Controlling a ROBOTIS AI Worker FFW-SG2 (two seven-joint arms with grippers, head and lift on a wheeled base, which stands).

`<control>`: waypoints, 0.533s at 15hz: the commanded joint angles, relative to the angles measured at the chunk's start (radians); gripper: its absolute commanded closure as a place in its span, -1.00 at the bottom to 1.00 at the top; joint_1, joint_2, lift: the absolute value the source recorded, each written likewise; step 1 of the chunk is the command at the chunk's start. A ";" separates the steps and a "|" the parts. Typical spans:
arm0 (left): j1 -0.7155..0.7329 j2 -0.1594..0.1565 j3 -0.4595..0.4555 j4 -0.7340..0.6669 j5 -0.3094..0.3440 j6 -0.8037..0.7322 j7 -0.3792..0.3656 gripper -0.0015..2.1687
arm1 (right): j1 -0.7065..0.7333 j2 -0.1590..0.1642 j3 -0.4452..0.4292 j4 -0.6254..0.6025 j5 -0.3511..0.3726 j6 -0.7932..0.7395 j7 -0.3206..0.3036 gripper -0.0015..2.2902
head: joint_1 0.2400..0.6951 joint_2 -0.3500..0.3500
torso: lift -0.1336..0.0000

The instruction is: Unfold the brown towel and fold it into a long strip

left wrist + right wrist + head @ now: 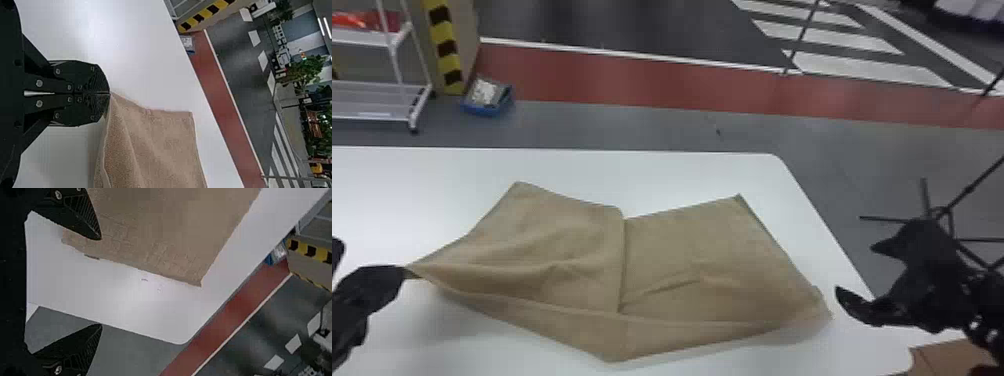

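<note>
**Nip shallow, pull even**

My left pincer point(109, 93) grips the brown towel point(557, 250) lying across the table point(682, 172); my right pincer point(101, 282) gapes near its other end — I should catch only the edge, then tension gently.

The head view looks forward and down over the desk point(662, 167), far enough back to take in nearly all the brown towel point(532, 250). Both wrist views, turned on their side, look across the desk from close to the towel, the left reaching deeper into the room. All three share towel, desk, red floor strip point(632, 82) and yellow-and-black striping point(443, 35).
</note>
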 commanded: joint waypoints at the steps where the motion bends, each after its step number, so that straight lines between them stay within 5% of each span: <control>1: 0.002 -0.002 -0.002 0.001 0.000 0.000 -0.001 0.22 | 0.040 -0.006 -0.035 0.023 0.073 -0.166 0.065 -0.91 | 1.00 -0.76 | -0.84; 8: 0.009 -0.002 -0.009 0.001 -0.001 0.000 -0.005 0.21 | -0.042 -0.057 0.041 0.246 0.271 -0.231 0.073 -0.81 | 1.00 -0.93 | -0.84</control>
